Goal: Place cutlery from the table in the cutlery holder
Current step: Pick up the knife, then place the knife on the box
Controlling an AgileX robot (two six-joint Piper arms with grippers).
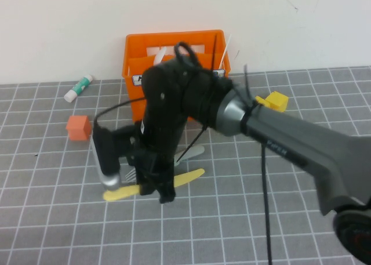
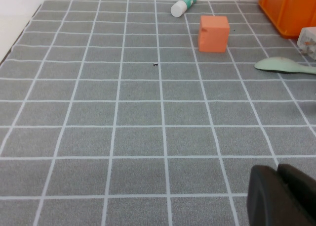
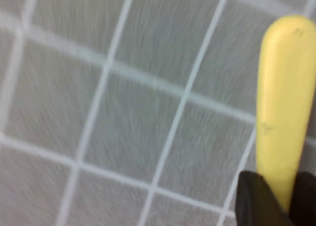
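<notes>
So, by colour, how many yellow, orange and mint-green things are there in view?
Yellow: 2, knife clamped by the right gripper above the table, small block
Orange: 2, crate, cube
Mint green: 1, spoon
Total: 5
The left gripper hovers low over the table.

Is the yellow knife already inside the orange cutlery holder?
No, the yellow knife is held above the table, in front of the cutlery holder, in the right hand.
</notes>
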